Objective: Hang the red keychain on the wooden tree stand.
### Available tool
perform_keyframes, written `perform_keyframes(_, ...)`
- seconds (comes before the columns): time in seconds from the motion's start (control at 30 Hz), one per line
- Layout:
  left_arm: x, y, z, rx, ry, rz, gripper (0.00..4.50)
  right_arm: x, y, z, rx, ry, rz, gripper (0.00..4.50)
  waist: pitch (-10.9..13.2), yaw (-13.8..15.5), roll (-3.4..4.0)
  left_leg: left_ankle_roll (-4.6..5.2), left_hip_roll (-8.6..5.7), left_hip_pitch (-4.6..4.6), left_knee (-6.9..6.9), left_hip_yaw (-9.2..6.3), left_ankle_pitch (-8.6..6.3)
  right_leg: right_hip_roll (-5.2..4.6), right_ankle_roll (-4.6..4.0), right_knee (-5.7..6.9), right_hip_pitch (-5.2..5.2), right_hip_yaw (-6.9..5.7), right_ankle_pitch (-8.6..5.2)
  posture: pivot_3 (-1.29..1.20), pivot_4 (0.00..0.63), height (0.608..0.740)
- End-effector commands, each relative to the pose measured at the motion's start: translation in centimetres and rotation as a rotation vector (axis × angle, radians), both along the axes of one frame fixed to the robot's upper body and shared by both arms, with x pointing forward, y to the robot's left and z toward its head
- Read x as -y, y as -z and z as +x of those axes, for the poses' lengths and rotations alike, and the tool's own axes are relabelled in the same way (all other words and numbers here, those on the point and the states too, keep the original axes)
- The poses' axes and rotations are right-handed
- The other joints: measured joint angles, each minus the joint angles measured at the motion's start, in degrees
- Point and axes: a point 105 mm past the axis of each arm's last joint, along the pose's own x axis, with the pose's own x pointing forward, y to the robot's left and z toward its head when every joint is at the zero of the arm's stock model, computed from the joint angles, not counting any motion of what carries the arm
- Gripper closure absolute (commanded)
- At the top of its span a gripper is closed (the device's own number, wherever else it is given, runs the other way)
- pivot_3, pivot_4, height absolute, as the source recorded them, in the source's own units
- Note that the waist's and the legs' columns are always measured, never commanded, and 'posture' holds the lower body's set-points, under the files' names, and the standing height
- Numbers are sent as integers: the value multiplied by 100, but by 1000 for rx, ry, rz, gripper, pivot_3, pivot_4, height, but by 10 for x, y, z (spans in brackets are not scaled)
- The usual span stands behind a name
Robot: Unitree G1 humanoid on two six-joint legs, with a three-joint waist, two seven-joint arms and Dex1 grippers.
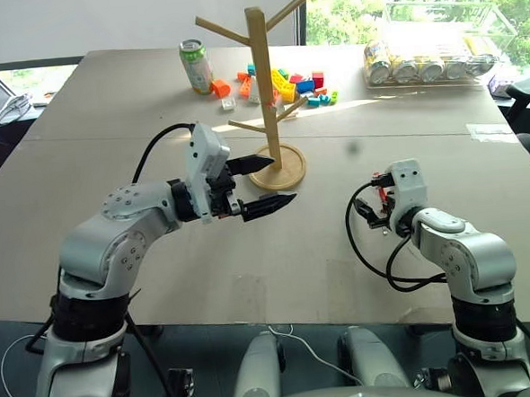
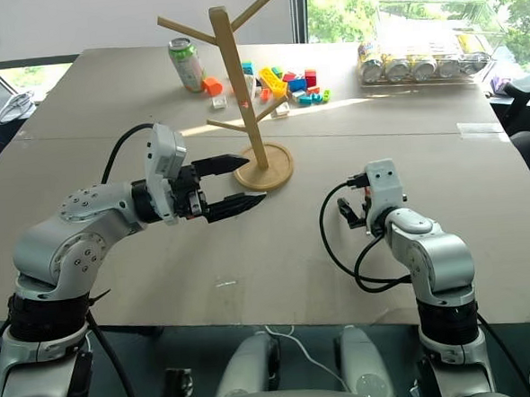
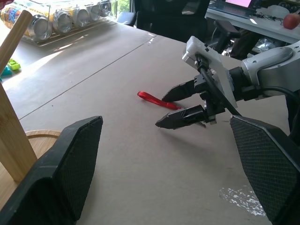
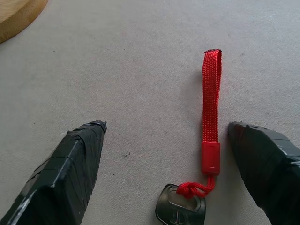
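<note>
— Nothing has been hung yet: the stand [image 1: 264, 81] is bare, close to the left gripper [image 1: 262, 182], whose jaws are spread wide and empty.

— And the keychain [image 4: 211, 117]?

— It is laid flat on the table [image 1: 151, 106], between the right gripper's [image 3: 169, 108] wide-open jaws, close to one finger, ungripped. Grasping, lifting and hooking are judged still to be done.

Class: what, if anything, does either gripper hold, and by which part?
Nothing. The red keychain lies flat on the table between the open right gripper fingers; the left gripper is open, empty.
</note>
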Motion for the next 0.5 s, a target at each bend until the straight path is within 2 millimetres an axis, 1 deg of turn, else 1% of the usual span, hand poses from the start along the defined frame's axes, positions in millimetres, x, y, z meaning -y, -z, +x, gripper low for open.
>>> perform_keyframes(0.03,-1,-15,-4,77,2,-3,0,13,1,-1,-10,67,33,23,0,2,0,0,0,0,0,0,0,0,0,0,0,0,0,0,150,740)
perform_keyframes(0.2,-2,-15,-4,79,-1,-1,0,24,1,-7,-28,101,50,23,0,37,-1,0,-1,-2,4,-1,0,-2,0,0,1,-1,0,0,150,740)
perform_keyframes(0.33,-2,-16,-5,82,-2,-2,0,21,4,-14,-45,77,47,23,-1,32,-1,0,-2,-7,4,-5,0,-2,0,-2,0,-6,0,0,150,740)
perform_keyframes(0.37,-2,-16,-4,82,-1,-3,0,20,7,-15,-51,73,42,415,-1,29,-1,0,-1,-6,4,-5,0,-2,0,-2,0,-6,0,0,150,740)
perform_keyframes(0.43,-1,-16,-4,83,1,-3,0,18,11,-17,-59,70,40,658,-1,25,-2,0,-1,-6,4,-5,0,-1,0,-2,0,-6,0,0,150,740)
perform_keyframes(0.47,0,-16,-4,84,2,-4,0,18,13,-16,-60,68,37,1039,-1,21,-2,0,-1,-5,4,-5,0,-1,0,-1,0,-6,0,0,150,740)
perform_keyframes(0.5,0,-17,-4,86,3,-4,0,19,15,-15,-60,70,32,1728,-1,10,-2,0,-1,-5,4,-5,0,-1,0,-1,0,-6,0,0,150,740)
